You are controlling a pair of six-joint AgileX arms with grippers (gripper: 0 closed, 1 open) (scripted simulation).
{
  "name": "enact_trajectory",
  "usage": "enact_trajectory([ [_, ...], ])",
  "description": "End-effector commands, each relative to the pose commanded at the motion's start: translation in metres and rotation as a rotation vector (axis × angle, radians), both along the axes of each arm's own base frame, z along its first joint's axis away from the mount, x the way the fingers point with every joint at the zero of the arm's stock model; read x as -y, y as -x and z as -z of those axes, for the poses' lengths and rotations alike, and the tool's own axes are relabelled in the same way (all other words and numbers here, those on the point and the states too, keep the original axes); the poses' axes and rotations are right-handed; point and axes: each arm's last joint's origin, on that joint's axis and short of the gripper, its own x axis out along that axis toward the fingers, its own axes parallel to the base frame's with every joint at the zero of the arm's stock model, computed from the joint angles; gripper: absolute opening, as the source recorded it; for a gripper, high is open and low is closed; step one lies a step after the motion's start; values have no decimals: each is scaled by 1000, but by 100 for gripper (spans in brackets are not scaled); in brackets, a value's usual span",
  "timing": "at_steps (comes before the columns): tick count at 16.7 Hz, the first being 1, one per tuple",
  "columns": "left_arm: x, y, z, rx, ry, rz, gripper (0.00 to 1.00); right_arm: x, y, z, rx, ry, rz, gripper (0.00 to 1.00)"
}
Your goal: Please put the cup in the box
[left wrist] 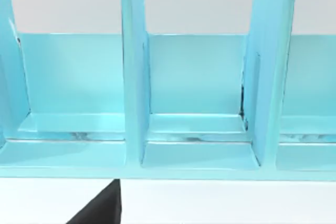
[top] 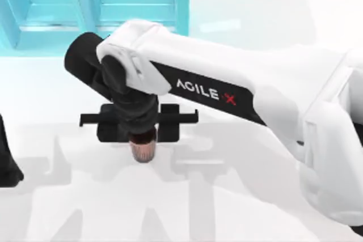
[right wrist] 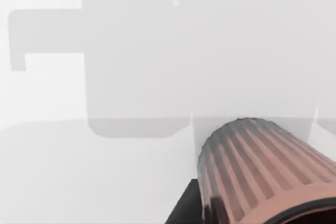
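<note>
The reddish-brown ribbed cup [top: 143,150] pokes out from under my right gripper [top: 140,139], which is shut on it left of the table's middle. In the right wrist view the cup [right wrist: 262,171] is close, with one dark finger [right wrist: 184,211] against its side and the gripper's shadow far off on the white table. The light blue box [top: 182,9] stands at the back left, beyond the right gripper. Its upright dividers [left wrist: 134,77] and open compartments face the left wrist camera. My left arm [top: 8,165] is parked at the table's left edge.
My right arm's white link [top: 238,83] crosses the table from the right toward the box. The white tabletop [top: 227,208] lies in front of the gripper. A dark shape [left wrist: 100,208] sits low in the left wrist view.
</note>
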Motion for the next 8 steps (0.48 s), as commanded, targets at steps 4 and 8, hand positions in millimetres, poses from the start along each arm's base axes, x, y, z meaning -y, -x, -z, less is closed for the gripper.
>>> enact_trajectory([
  [4, 0, 0, 0, 0, 0, 0, 100, 3, -3, 0, -2, 3, 4, 0],
  [8, 0, 0, 0, 0, 0, 0, 100, 61, -49, -11, -16, 49, 46, 0],
])
